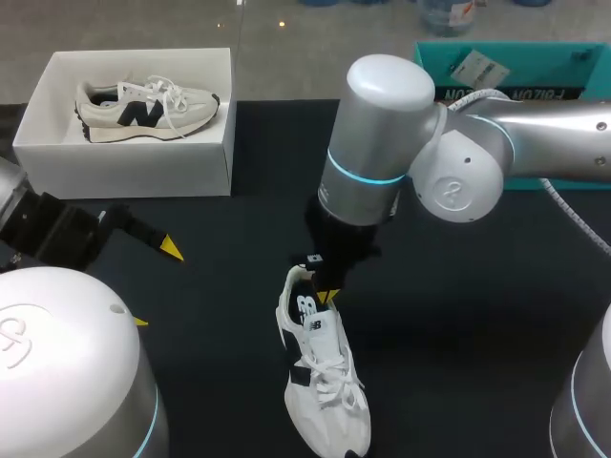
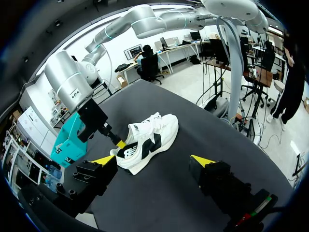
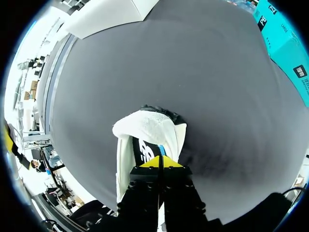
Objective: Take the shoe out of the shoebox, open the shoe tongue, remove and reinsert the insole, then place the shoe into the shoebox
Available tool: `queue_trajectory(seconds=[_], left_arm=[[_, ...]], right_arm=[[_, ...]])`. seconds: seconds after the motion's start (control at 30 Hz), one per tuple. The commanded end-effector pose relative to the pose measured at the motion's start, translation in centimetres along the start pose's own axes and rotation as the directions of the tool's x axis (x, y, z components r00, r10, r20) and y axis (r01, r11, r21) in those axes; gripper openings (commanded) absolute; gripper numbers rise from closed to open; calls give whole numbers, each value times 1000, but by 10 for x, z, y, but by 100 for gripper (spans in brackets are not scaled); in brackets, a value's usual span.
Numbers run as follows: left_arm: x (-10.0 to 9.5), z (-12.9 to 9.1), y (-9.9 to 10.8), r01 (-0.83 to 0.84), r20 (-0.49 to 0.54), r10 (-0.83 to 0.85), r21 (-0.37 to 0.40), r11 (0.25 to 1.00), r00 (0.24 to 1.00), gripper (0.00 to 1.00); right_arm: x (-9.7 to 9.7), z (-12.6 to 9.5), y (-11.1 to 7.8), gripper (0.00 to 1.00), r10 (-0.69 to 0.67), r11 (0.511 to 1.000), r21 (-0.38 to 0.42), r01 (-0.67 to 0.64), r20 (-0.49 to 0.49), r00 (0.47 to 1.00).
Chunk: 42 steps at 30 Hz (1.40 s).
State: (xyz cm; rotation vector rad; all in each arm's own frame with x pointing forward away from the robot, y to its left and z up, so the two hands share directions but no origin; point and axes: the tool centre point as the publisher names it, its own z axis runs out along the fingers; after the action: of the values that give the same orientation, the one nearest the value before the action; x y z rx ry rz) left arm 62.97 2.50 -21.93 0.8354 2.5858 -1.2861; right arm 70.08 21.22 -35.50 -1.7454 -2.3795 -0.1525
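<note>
On the black table (image 1: 458,315), head view, shoe (image 1: 323,382): lying outside the white shoebox (image 1: 124,167), heel under right gripper (image 1: 329,294).
Left wrist view, left gripper (image 2: 153,160): fingers spread, shoe ahead.
Right wrist view, right gripper: tips pressed together at shoe's heel.

In the head view the right arm (image 1: 382,143) covers most of the right end effector (image 1: 328,294), and the shoe (image 1: 320,382) is cut off at the toe by the lower edge. In the right wrist view that end effector hides the shoe's front, and whether its pressed-together tips (image 3: 152,163) pinch anything I can't tell.
</note>
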Motion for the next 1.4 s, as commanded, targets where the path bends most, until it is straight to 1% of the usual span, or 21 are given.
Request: queue_trajectory(seconds=[0.03, 0.17, 0.33, 0.67, 1.0, 1.17, 1.3, 1.4], left_arm=[[0, 0, 0, 0, -2, 0, -3, 1000, 1000, 100], [0, 0, 0, 0, -2, 0, -3, 1000, 1000, 100], [0, 0, 0, 0, -2, 0, -3, 1000, 1000, 100], [0, 0, 0, 0, -2, 0, -3, 1000, 1000, 100], [0, 0, 0, 0, -2, 0, -3, 1000, 1000, 100], [0, 0, 0, 0, -2, 0, -3, 1000, 1000, 100], [0, 0, 0, 0, -2, 0, -3, 1000, 1000, 100], [0, 0, 0, 0, -2, 0, -3, 1000, 1000, 100]], right_arm=[[1, -4, -2, 0, 2, 1000, -8, -2, 10, 1000], [4, -10, -3, 0, -4, 1000, -13, 4, 26, 1000], [4, -8, -1, 0, -6, 1000, -8, 7, 31, 1000], [10, 13, 6, 0, -20, 1000, 18, 20, 20, 1000], [8, 25, 1, 0, -7, 999, 47, 6, 28, 1000], [10, 15, -8, 0, 8, 999, 37, -10, 40, 999], [16, 5, -13, 0, 16, 1000, 19, -17, 57, 998], [23, 1, -14, 0, 9, 1000, 20, -10, 79, 997]])
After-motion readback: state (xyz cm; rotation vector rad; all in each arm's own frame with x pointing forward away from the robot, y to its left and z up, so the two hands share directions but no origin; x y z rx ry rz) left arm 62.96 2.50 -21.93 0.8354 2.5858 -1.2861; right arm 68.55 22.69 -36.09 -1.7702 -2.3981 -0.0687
